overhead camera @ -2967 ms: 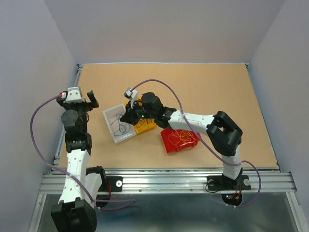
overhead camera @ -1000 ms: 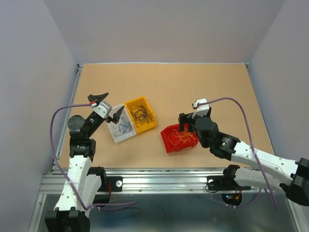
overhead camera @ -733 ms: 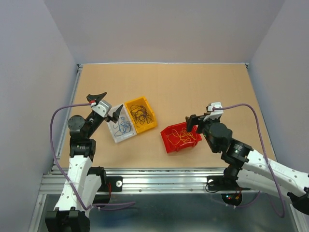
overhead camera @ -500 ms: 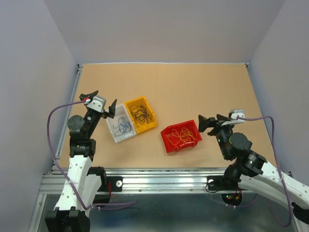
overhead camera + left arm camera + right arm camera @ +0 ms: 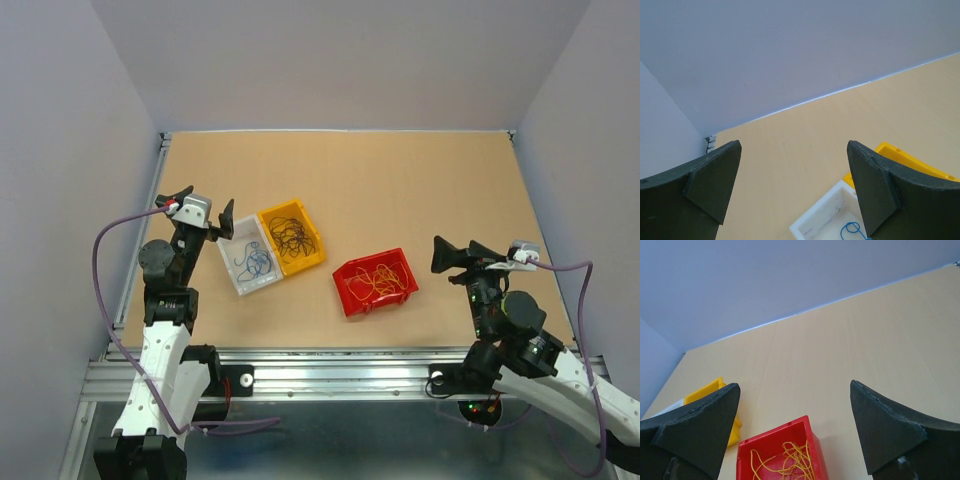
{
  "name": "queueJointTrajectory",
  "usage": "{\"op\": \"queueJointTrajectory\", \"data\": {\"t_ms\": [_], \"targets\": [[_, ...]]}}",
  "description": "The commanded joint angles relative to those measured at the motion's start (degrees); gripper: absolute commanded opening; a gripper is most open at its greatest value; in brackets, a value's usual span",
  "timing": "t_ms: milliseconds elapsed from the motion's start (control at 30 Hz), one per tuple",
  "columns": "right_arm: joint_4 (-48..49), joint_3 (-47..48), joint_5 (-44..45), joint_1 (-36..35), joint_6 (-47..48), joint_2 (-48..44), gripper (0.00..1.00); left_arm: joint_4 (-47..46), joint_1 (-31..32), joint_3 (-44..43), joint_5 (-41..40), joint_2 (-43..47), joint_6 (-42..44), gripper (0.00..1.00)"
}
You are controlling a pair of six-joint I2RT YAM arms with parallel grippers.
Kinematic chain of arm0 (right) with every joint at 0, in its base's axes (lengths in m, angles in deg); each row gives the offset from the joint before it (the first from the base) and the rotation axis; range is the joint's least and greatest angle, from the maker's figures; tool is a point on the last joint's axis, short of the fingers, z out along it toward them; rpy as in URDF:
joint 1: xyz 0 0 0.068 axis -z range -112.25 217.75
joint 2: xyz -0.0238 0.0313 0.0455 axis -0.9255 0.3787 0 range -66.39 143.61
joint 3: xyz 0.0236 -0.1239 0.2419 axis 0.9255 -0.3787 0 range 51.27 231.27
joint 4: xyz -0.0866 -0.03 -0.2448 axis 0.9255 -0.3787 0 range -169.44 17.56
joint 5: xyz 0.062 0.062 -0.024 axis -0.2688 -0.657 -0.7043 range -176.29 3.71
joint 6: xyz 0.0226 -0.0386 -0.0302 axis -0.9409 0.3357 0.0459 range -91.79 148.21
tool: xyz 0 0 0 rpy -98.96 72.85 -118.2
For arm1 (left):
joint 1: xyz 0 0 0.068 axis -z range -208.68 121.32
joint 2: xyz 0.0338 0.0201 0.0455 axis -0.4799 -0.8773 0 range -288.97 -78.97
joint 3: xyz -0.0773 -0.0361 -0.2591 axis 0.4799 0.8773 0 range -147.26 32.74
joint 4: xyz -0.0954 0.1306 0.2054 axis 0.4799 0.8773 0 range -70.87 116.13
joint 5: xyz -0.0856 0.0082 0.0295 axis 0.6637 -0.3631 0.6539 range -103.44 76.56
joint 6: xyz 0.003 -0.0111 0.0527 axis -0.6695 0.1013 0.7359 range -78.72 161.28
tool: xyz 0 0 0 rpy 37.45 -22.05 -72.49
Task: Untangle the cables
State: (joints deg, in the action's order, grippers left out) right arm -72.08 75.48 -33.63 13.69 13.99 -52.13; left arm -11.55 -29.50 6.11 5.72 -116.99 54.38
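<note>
Three bins are seen on the table (image 5: pixel 420 180): a white bin (image 5: pixel 226 256) and a yellow bin (image 5: pixel 303 267) set just beside each other, and a red bin (image 5: pixel 372 304) placed apart to their right. The cables are gathered in three bunches, one per bin: blue cables (image 5: pixel 252 262) in the white bin, black cables (image 5: pixel 290 235) in the yellow bin, yellow-orange cables (image 5: pixel 375 280) in the red bin. Single strands cannot be counted. Two grippers are held above the table. The left gripper (image 5: pixel 204 208) is spread wide near the white bin, grasping nothing. The right gripper (image 5: pixel 462 254) is likewise released, to the right of the red bin and apart from it.
</note>
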Motion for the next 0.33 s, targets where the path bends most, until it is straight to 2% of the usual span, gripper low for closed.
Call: {"op": "queueJointTrajectory", "data": {"t_ms": [0, 300], "targets": [[2.1, -1.0, 1.92, 0.01, -0.64, 0.41, 0.96, -3.86, -0.06, 0.62, -0.61, 1.02, -0.45, 0.98], [2.27, -1.09, 1.92, 0.01, -1.16, 0.42, 0.97, -3.86, -0.06, 0.62, -0.44, 1.02, -0.8, 0.98]]}}
